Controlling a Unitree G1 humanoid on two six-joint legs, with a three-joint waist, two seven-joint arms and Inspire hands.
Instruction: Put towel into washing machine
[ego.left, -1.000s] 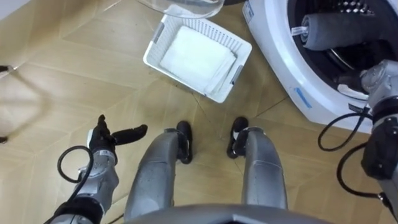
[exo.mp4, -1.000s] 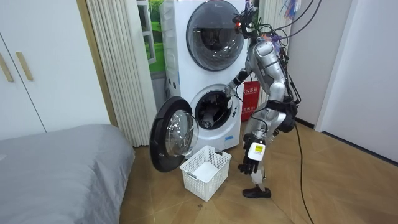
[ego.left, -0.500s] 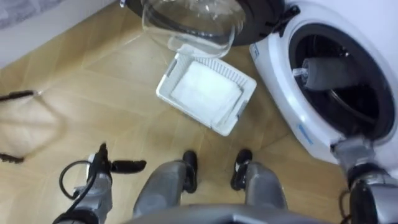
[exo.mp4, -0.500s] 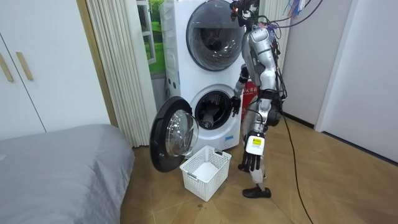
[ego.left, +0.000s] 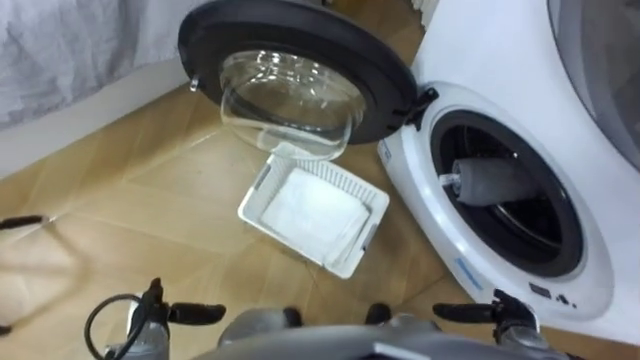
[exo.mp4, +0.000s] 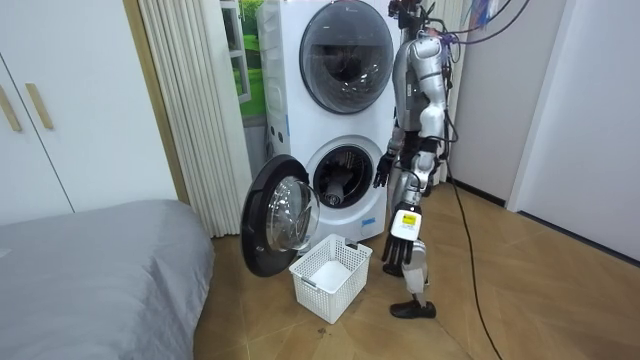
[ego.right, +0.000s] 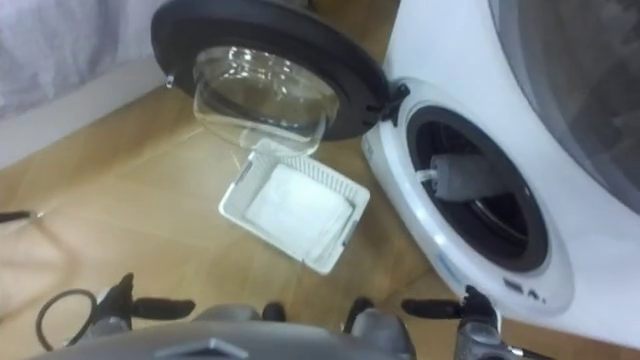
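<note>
- Towel (ego.left: 490, 183): a grey roll lying inside the drum of the washing machine (ego.left: 480, 60), whose door (ego.left: 300, 45) hangs open.
- Our left hand (ego.left: 195, 313) and right hand (ego.left: 465, 312) hang low, fingers straight and empty.
- We judge loading done; next we swing the door shut above the floor basket (ego.left: 330, 177).

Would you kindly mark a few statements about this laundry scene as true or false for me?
1. The washing machine has its door shut. False: the door stands wide open.
2. A grey towel lies inside the machine. True.
3. The white basket stands on the floor beside the open door. True.
4. The left hand grips the towel. False: its fingers are straight and hold nothing; the towel is in the machine.
5. The robot kneels before the machine. False: in the room view it stands upright beside it.
</note>
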